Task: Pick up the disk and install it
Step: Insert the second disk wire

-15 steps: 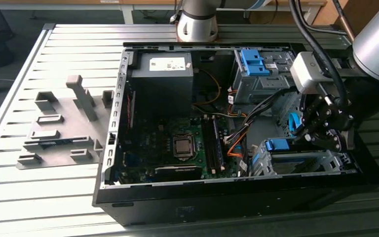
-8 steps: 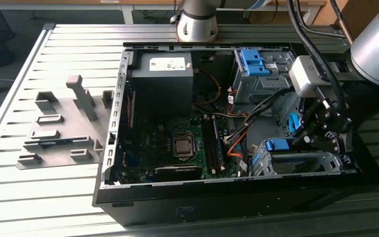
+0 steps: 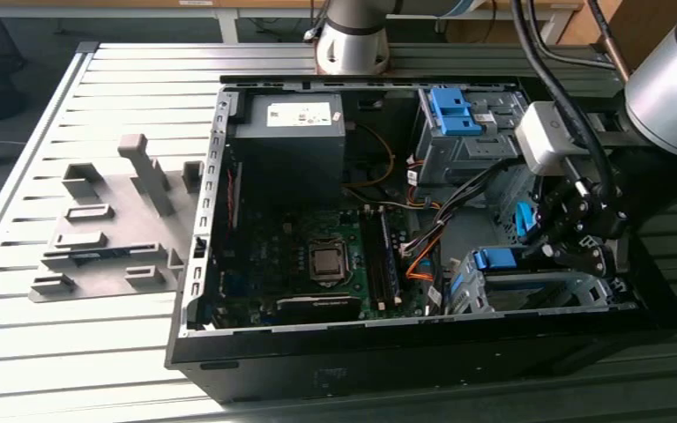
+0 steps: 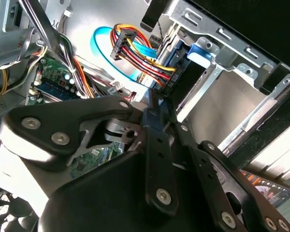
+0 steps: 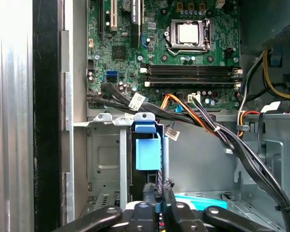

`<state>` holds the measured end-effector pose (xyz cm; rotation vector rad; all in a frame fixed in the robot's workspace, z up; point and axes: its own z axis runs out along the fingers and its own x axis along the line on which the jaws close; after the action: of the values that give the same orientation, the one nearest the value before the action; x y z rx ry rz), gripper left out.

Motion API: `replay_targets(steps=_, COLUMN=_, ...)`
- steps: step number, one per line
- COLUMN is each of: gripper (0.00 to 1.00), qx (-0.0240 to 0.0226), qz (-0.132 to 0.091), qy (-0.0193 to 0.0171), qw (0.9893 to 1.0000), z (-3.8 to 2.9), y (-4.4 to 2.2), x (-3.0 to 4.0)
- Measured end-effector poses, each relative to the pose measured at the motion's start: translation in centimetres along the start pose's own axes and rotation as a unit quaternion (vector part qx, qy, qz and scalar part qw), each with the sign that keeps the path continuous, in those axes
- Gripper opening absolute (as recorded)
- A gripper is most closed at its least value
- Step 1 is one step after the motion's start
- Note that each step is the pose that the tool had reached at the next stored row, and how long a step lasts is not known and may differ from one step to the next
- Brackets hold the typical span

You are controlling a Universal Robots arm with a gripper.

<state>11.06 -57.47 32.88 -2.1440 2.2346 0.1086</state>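
The disk (image 3: pixel 506 260) stands on edge in the metal drive cage (image 3: pixel 550 291) at the near corner of the open computer case, on the exterior view's right. Its blue plastic frame (image 5: pixel 148 145) shows in the first wrist view, and also in the second wrist view (image 4: pixel 200 50). My gripper (image 3: pixel 574 242) hangs over that cage. In both wrist views the black fingers (image 5: pixel 176 212) are drawn close together on the disk's near edge, and the gripper (image 4: pixel 154 116) looks shut on it. The drive's label is hidden.
Bundled coloured cables (image 4: pixel 135 53) and a light blue cable (image 4: pixel 99 41) run right beside the disk. The motherboard (image 3: pixel 315 256) and grey power supply (image 3: pixel 295 132) fill the case. Another blue bracket (image 3: pixel 450 110) sits in the far cage. Grey fixtures (image 3: pixel 109 229) lie on the slatted table.
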Motion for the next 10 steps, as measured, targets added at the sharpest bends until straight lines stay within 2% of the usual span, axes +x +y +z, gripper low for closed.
replay_targets(steps=1, gripper=0.17, qx=0.0, qz=0.0, qy=0.0, qw=1.0, z=-0.15, y=0.0, x=-0.01)
replay_targets(steps=2, gripper=0.24, qx=-0.0001, qz=0.0, qy=0.0003, qw=1.0, z=-0.37, y=0.01, x=-0.03)
replay_targets(steps=8, gripper=0.24, qx=-0.0001, qz=0.0, qy=0.0005, qw=1.0, z=-1.72, y=0.04, x=-0.14)
replay_targets(steps=10, gripper=0.24, qx=-0.0001, qz=0.0, qy=0.0004, qw=1.0, z=-1.77, y=0.04, x=-0.15)
